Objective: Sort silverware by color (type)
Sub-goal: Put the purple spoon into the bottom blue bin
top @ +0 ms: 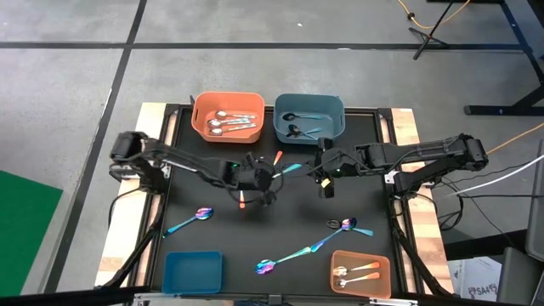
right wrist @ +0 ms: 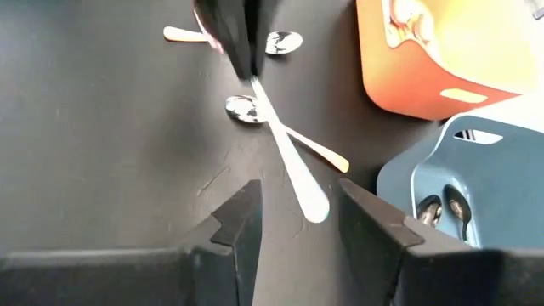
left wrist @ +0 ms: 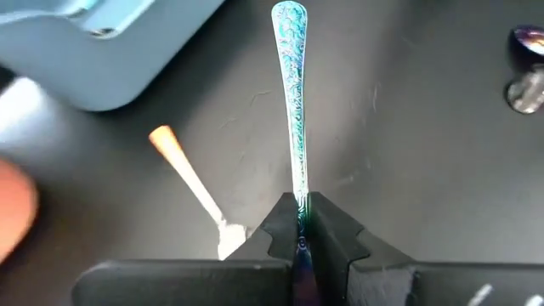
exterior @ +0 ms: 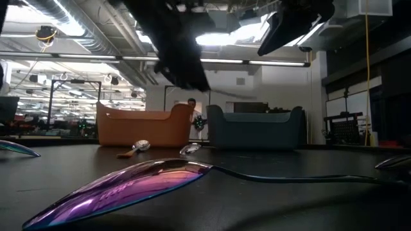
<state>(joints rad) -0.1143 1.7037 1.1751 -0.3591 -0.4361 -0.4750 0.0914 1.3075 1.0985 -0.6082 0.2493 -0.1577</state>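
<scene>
Teal-handled spoon (left wrist: 293, 102) pinched by its bowl end in the left gripper (left wrist: 301, 228), fingers clamped tight on it, handle sticking straight out over the black tabletop (top: 238, 242) near the middle of the table. Just beside it lie orange-handled spoons (top: 277, 158), one of them showing under the left wrist with its orange tip (left wrist: 165, 141) on the mat. The right gripper (right wrist: 299, 223) hovers close by over the centre, jaws part open and holding nothing, the pale handle of the gripped spoon pointing in between its fingers. Farther out on the mat, iridescent spoons are scattered: one at the left (top: 194, 218), a long one toward the front (top: 289, 257), another pair at the right (top: 347, 225); from table height one purple-blue bowl (exterior: 128, 186) gleams large in the foreground. At the far edge, the orange bin (top: 226, 116) carries plain silver spoons, the blue-grey bin (top: 308, 117) next to it holds black ones. At the near edge sit a small blue bin (top: 193, 271) and a small orange bin (top: 359, 274) with orange-handled spoons inside. Around the table, grey concrete floor, a green patch at the left, cables and stands at the right; across the table, a bright hall with ceiling ducts and strip lights.
</scene>
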